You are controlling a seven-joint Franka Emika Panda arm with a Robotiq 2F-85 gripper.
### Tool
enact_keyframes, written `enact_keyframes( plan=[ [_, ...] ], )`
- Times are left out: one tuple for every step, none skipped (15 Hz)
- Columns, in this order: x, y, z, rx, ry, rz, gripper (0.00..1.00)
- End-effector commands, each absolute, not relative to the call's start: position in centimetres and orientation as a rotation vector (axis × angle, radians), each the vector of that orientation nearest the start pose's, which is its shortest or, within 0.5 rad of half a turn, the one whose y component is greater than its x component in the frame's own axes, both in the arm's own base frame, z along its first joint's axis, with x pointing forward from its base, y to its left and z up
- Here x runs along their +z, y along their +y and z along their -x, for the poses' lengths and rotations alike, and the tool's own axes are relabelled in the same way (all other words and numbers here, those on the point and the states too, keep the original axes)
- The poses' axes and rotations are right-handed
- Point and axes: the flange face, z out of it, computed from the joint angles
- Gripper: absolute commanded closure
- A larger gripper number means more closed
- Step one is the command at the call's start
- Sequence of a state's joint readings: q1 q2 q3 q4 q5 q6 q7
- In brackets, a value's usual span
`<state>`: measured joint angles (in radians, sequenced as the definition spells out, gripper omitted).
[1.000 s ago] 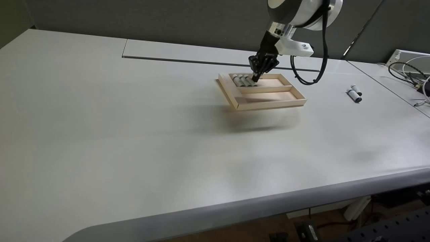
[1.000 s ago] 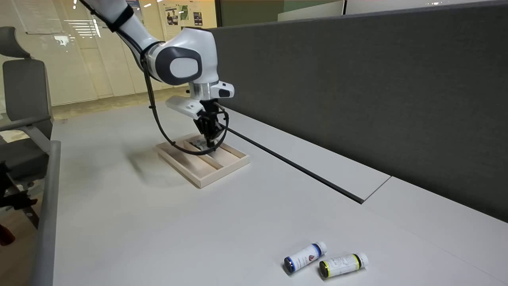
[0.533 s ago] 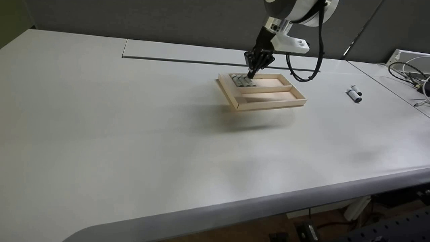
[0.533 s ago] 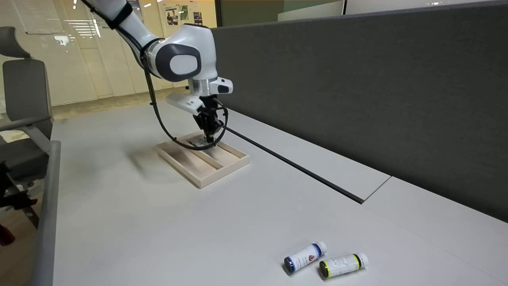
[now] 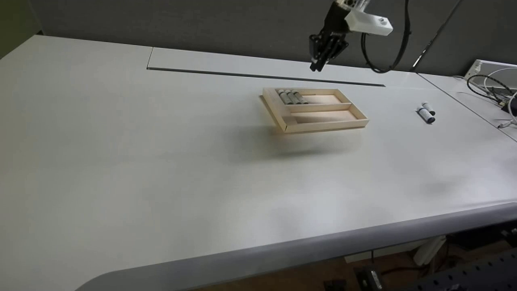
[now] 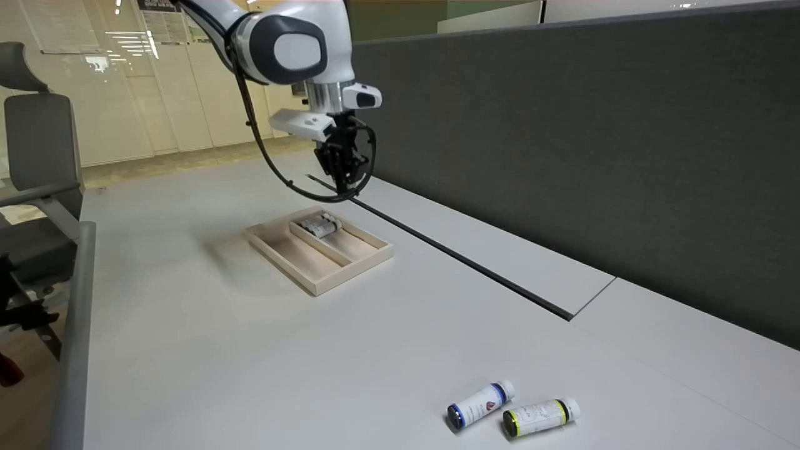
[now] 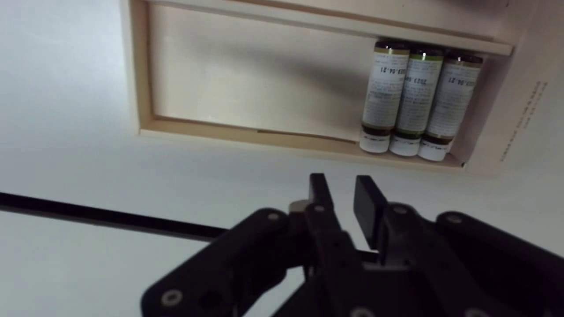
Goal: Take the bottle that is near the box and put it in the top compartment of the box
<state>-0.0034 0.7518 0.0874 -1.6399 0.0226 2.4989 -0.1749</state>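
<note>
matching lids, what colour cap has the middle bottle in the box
White cap, clearest in the wrist view.

in an exterior view, extends in from the upper left with a white arm (image 6: 294, 53), bends downward at the silver wrist (image 6: 326, 97). points the black gripper (image 5: 316, 68) down in both exterior views. in the wrist view, holds the two fingers (image 7: 370, 211) parted, nearly parallel, with a narrow gap between.

Wht tbl (image 6: 250, 356): box (image 6: 354, 272), blu-band btl (image 6: 480, 405), yel-band btl (image 6: 541, 417).
</note>
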Motion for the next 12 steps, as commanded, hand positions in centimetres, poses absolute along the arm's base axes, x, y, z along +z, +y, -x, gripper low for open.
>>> enact_keyframes(
  plan=[
    [24.2, 2.6, -68.9, -0.128, -0.355, 3.059, 0.46],
    [25.4, 2.0, -68.8, -0.128, -0.359, 3.062, 0.39],
    [26.6, 1.3, -68.7, -0.128, -0.36, 3.064, 0.32],
    [27.5, 0.7, -68.6, -0.113, -0.366, 3.059, 0.27],
    [28.2, 0.2, -68.5, -0.096, -0.371, 3.051, 0.19],
    [28.7, -0.4, -68.4, -0.062, -0.38, 3.034, 0.13],
    [29.1, -0.9, -68.2, -0.031, -0.386, 3.026, 0.05],
    [28.0, -0.1, -69.0, -0.074, -0.38, 3.047, 0.01],
    [28.3, -0.5, -68.9, -0.069, -0.383, 3.046, 0.18],
    [28.3, -0.5, -68.9, -0.072, -0.383, 3.047, 0.1],
    [28.1, -0.4, -68.9, -0.07, -0.386, 3.046, 0.04],
    [27.8, -0.1, -68.9, -0.066, -0.391, 3.045, 0.01]
  ],
)
